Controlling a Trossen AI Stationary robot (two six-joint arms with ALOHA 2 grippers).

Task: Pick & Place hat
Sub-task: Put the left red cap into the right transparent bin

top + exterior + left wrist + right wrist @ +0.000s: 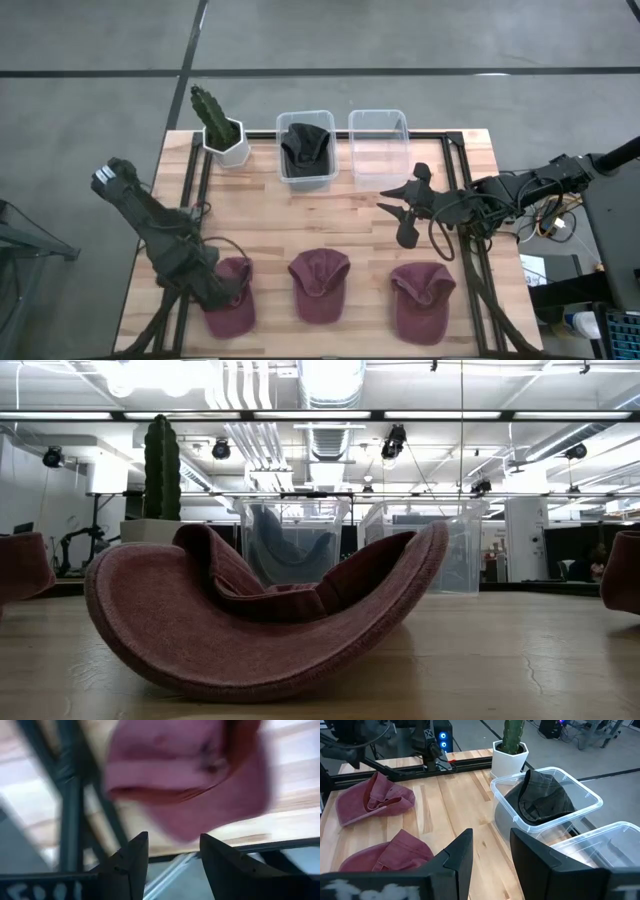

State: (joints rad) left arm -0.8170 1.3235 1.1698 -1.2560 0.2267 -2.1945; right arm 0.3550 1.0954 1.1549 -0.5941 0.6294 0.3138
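While no writing reads, both pincers, left (170, 852) and right (491, 851), gape unladen.

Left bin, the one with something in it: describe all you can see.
The left bin is a clear plastic tub, rectangular with rounded corners and a lipped rim, upright at the table's far edge between the cactus pot and the empty bin. A dark crumpled hat lies inside it. Neither gripper touches it.

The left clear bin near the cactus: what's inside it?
The left bin holds one dark hat, crumpled and filling most of it. The right bin beside it looks empty. Whether anything lies beneath the dark hat cannot be seen.
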